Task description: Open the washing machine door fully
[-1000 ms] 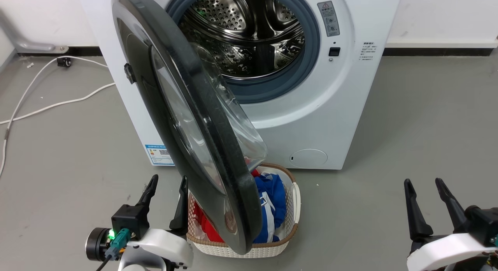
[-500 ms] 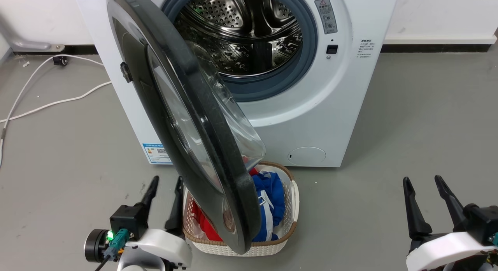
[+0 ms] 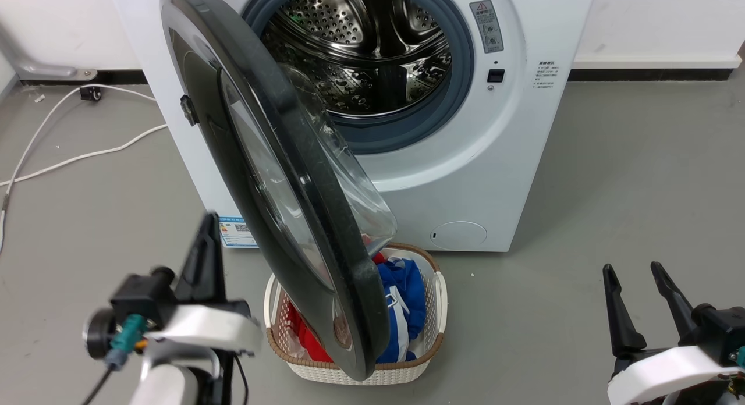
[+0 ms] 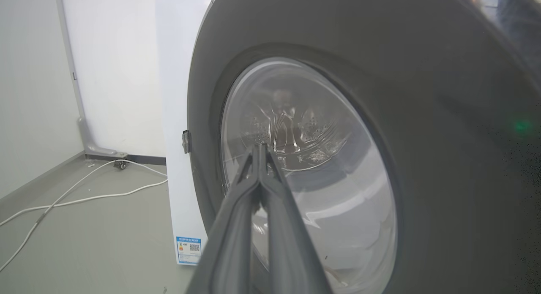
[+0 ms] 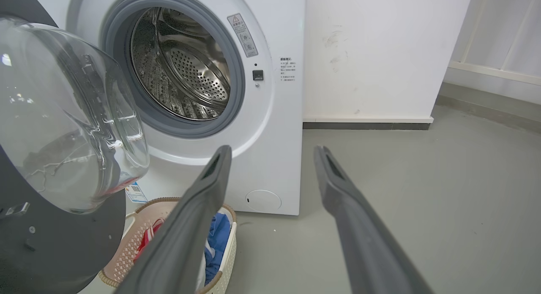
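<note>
The white washing machine (image 3: 465, 178) faces me with its steel drum exposed. The washing machine door (image 3: 279, 143) is a glossy black disc with a clear glass bowl. It is hinged on the left and stands swung out roughly square to the machine's front, its lower edge over a basket. My left gripper (image 3: 208, 221) is shut with nothing in it, left of the door on its outer side. In the left wrist view its joined fingertips (image 4: 258, 148) point at the door's outer glass (image 4: 321, 159), with no contact visible. My right gripper (image 3: 632, 268) is open and empty at the lower right.
A white woven laundry basket (image 3: 433, 312) with red and blue clothes stands on the floor under the door's lower edge. White cables (image 3: 70, 157) trail across the grey floor at the left. A wall runs behind the machine. The right wrist view shows the basket (image 5: 230, 239) below the drum opening.
My left gripper has shut its fingers. It has turned, risen and moved left, away from the basket. The door and the right gripper have stayed as they were.
</note>
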You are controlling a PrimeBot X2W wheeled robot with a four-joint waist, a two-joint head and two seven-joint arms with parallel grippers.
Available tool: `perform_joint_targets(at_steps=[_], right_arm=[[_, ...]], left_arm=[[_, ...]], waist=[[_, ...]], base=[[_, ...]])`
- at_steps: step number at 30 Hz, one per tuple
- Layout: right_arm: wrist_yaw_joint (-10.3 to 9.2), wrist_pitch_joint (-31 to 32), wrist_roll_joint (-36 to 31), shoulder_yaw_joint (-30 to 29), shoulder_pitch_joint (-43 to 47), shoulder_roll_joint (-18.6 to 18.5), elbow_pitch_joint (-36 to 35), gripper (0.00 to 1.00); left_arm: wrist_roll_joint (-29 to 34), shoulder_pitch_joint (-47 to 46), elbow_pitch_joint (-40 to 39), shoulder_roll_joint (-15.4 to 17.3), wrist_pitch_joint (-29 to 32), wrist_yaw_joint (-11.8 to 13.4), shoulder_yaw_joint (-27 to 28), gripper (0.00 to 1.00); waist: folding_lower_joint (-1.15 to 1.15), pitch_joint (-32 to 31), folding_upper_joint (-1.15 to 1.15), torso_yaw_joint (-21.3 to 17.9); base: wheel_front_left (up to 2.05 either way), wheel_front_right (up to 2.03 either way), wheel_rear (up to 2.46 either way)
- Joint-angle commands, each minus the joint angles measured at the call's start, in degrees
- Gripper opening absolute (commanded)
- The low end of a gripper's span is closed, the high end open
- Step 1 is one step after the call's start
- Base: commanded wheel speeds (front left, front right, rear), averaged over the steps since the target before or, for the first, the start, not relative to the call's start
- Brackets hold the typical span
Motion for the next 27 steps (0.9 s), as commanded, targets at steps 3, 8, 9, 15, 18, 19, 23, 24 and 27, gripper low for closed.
perform_joint_targets(at_steps=[3,8,9,15,18,19,23,24,27], right_arm=[[-0.01,-0.1,-0.4,-0.3,-0.7,0.3,0.1,1.00],[-0.01,0.0,-0.5,-0.4,-0.6,0.4,0.3,1.00],[-0.01,0.1,-0.5,-0.5,-0.6,0.4,0.3,1.00],[-0.01,-0.1,-0.5,-1.1,-0.1,0.7,0.4,1.00],[-0.01,-0.1,-0.3,-1.4,0.2,0.8,0.7,1.00],[-0.01,-0.2,-0.3,-1.4,0.3,0.8,0.7,1.00],[-0.01,-0.5,-0.3,-1.8,0.8,1.0,1.0,1.00],[-0.01,-0.5,-0.2,-1.9,0.8,1.0,1.0,1.00],[-0.01,-0.7,0.1,-1.8,0.7,1.1,1.3,1.00]], left_arm=[[0.7,-2.2,-5.2,1.1,1.0,1.2,0.9,0.00],[1.9,-5.5,-14.7,1.4,1.4,2.2,1.0,0.00],[2.1,-6.2,-16.7,1.4,1.2,2.1,0.8,0.00],[4.3,-9.8,-26.2,0.8,3.7,0.3,-4.9,0.00],[4.4,-10.1,-28.4,-0.2,6.1,-0.9,-9.1,0.00],[4.6,-9.8,-28.8,-0.4,7.1,-1.3,-10.5,0.00],[3.9,-8.2,-30.0,-1.8,10.4,-3.1,-16.6,0.00],[3.6,-7.6,-29.8,-2.1,11.2,-3.6,-18.2,0.00],[2.2,-5.4,-29.1,-2.8,13.7,-4.8,-22.5,0.00]], waist=[[0.00,-0.1,0.00,0.1],[0.00,-0.3,0.00,0.1],[0.00,-0.4,0.00,0.1],[0.00,-0.6,0.00,-0.1],[0.00,-0.6,0.00,-0.2],[0.00,-0.7,0.00,-0.3],[0.00,-0.6,0.00,-0.2],[0.00,-0.6,0.00,-0.1],[0.00,-0.6,0.00,-0.1]], base=[[0.00,0.00,0.00],[0.00,0.00,0.00],[0.00,0.00,0.00],[0.00,0.00,0.00],[0.00,0.00,0.00],[0.00,0.00,0.00],[0.00,0.00,0.00],[0.00,0.00,0.00],[0.00,0.00,0.00]])
